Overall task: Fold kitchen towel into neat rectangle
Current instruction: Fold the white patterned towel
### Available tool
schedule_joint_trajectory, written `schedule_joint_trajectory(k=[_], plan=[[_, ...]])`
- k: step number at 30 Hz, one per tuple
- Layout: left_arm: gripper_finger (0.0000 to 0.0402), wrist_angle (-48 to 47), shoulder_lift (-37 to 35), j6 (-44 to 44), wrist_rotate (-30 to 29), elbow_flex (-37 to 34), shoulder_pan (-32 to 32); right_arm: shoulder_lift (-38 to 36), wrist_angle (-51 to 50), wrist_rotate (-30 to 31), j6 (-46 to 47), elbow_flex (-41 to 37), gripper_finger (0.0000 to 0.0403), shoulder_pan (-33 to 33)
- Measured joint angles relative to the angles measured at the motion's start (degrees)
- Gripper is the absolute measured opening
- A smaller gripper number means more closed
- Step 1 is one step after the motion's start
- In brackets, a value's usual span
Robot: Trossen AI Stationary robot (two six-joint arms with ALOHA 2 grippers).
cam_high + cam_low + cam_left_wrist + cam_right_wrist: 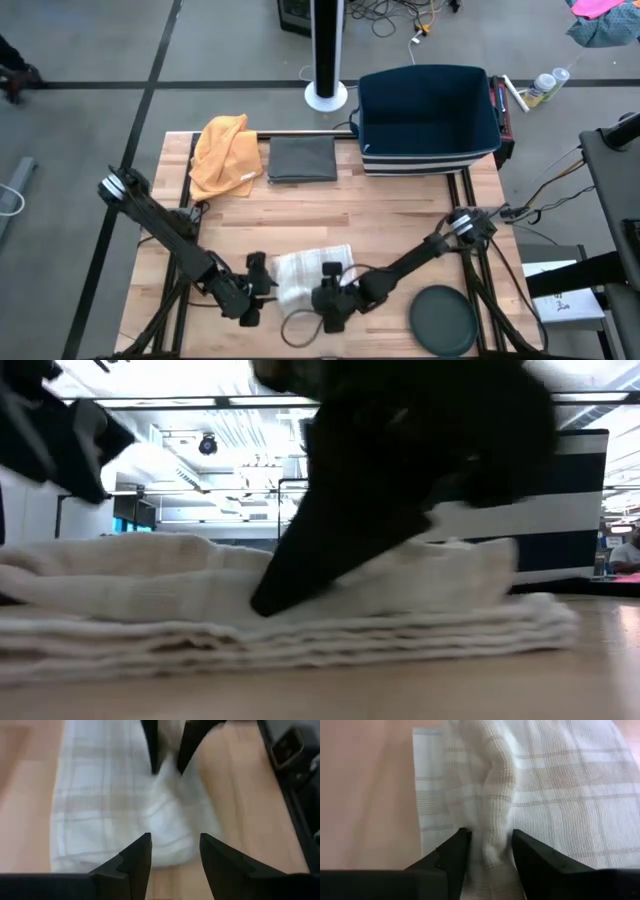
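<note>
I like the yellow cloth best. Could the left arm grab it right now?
Probably yes. The yellow cloth lies uncovered at the table's far left corner. The left gripper is open, beside the white towel, not holding anything.

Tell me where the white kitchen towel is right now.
In the high view the white kitchen towel lies near the table's front edge, between the left gripper and right gripper, left of the dark round plate.

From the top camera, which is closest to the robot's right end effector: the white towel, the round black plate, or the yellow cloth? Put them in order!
From the right end effector:
1. White towel, right at it, near the table's front.
2. Black plate, off to its right, front corner.
3. Yellow cloth, far back left.
</note>
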Motion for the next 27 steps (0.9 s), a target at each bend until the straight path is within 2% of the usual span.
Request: schedule_joint_trajectory(k=[4, 7, 11, 13, 17, 20, 23, 27], plan=[[0.0160, -1.2, -4.8, -1.3, -0.3, -0.8, -0.3, -0.2, 0.2, 0.5, -1.7, 0.0, 0.0126, -4.1], [0.0158, 2.7, -5.2, -2.2, -0.2, -2.2, -0.8, -0.7, 0.1, 0.6, -4.4, 0.0, 0.0117, -7.0], [0.0151, 9.6, -2.3, -2.2, 0.3, -4.5, -1.2, -2.5, 0.1, 0.5, -8.0, 0.3, 0.0104, -9.1], [0.0148, 9.6, -0.5, -2.8, -0.2, -5.5, -1.1, -3.1, 0.1, -0.1, -9.1, 0.3, 0.0097, -9.8], [0.0139, 9.3, 2.8, -4.3, -5.6, -7.1, -0.9, -3.1, -0.5, -2.7, -10.7, 0.3, 0.0077, -10.5], [0.0131, 10.4, 4.4, -4.4, -7.1, -7.2, -0.7, -3.1, 0.0, -5.9, -11.4, 0.3, 0.0067, -10.0], [0.0123, 12.6, 6.3, -3.8, -7.1, -7.2, -0.7, -3.1, 0.0, -4.3, -11.6, 0.3, 0.0069, -8.9], [0.0116, 16.2, 9.7, -2.1, -7.0, -7.0, 0.3, -3.1, 0.1, -2.0, -9.7, 0.3, 0.0102, -9.3]])
